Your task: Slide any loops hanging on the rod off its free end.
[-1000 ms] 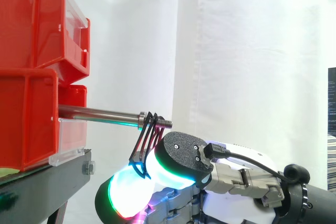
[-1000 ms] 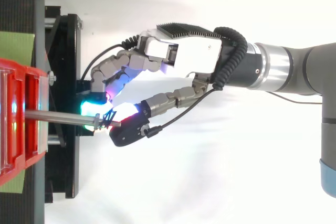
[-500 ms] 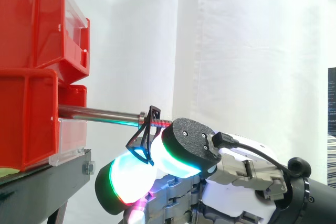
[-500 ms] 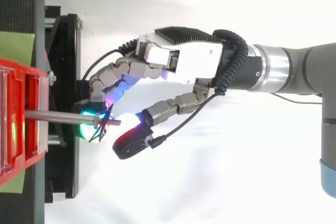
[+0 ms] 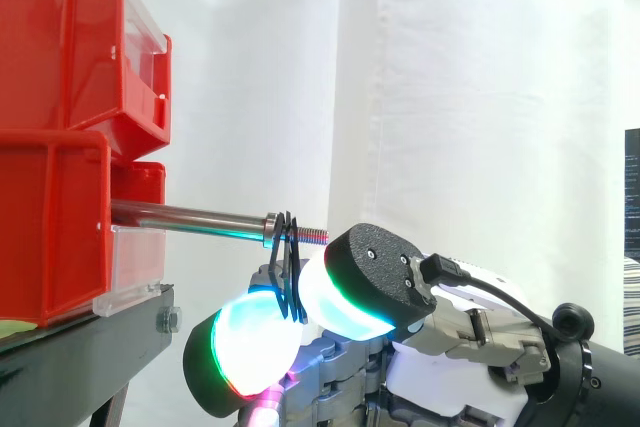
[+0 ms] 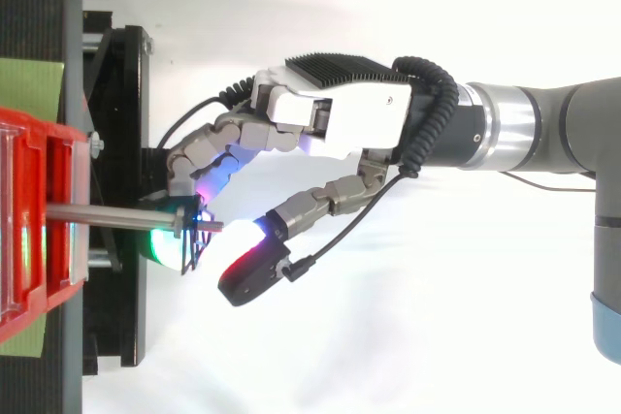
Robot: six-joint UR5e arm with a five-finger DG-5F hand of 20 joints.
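**Change.** The hand point(image 6: 330, 118) had the loops point(image 5: 288, 272) nipped and tilted between its pads point(image 5: 250, 347) a second ago. Now its thumb point(image 6: 254, 273) has swung clear of the rod point(image 5: 190, 215). The hand stands half open and grips nothing. The loops hang almost upright on the threaded free end point(image 5: 315, 237), just past the collar, so you should count them as not yet off.

**Room.** The rod juts from the red bins point(image 5: 50, 227) out past the edge of the black stand point(image 5: 80, 347). Beyond its tip there is only open air before the white curtain point(image 5: 480, 97). The thumb's pad sits just below and beside that tip, probably the one obstacle to an outward sweep.
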